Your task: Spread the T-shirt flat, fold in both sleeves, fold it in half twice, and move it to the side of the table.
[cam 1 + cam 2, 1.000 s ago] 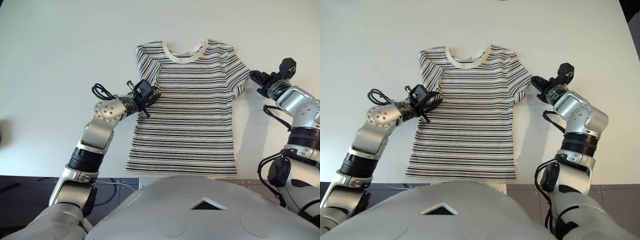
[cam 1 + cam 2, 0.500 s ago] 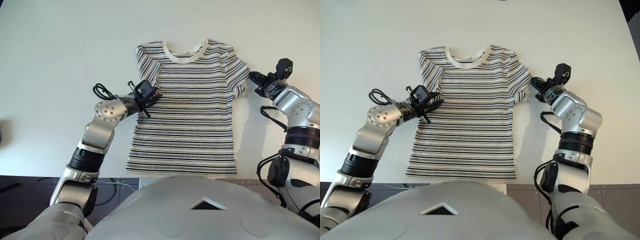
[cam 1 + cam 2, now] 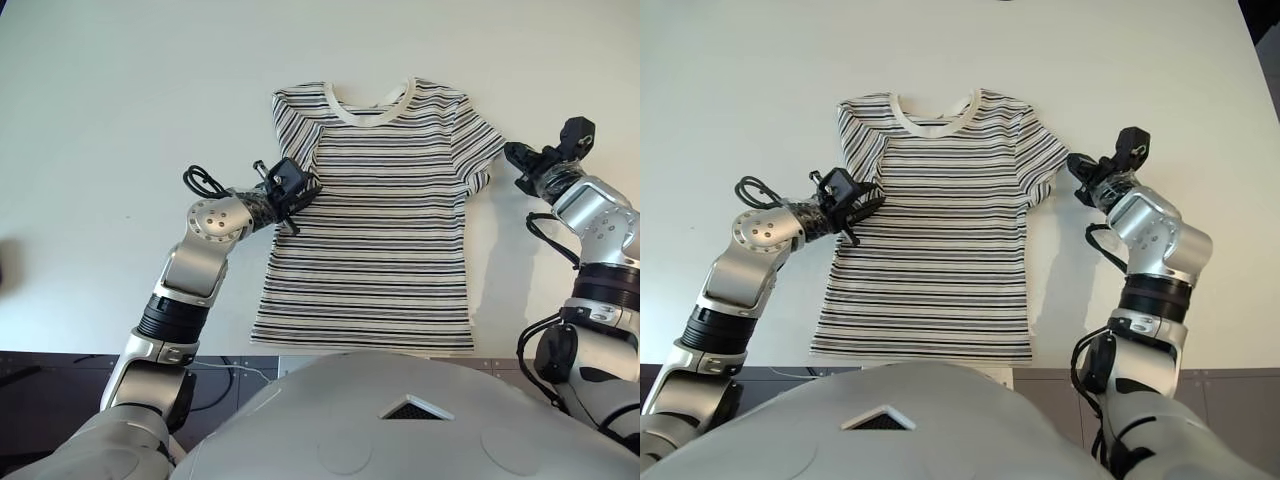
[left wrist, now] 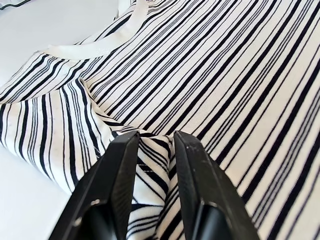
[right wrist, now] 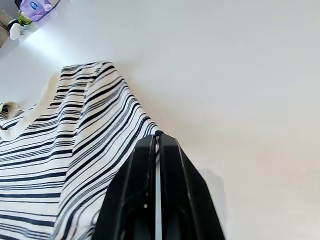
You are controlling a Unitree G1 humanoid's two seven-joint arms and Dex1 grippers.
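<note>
Striped T-shirt lies face up on the white worktop, about midway between the left and right edges. Its cream collar points to the far edge and its hem runs along the near edge. Body of the shirt is flat with only slight rippling. The sleeve on the robot's left is turned in over the chest, its fold line slanting down from the shoulder. The sleeve on the robot's right is spread outward on the worktop. Left hand sits low at the shirt's left side edge, below the turned-in sleeve. Left wrist view: its two black fingers are clenched on a raised pinch of striped cloth. Right hand rests at the outer tip of the spread sleeve. Right wrist view: its fingers are pressed together, tips touching the sleeve hem. Cannot tell whether any cloth is caught between them.
</note>
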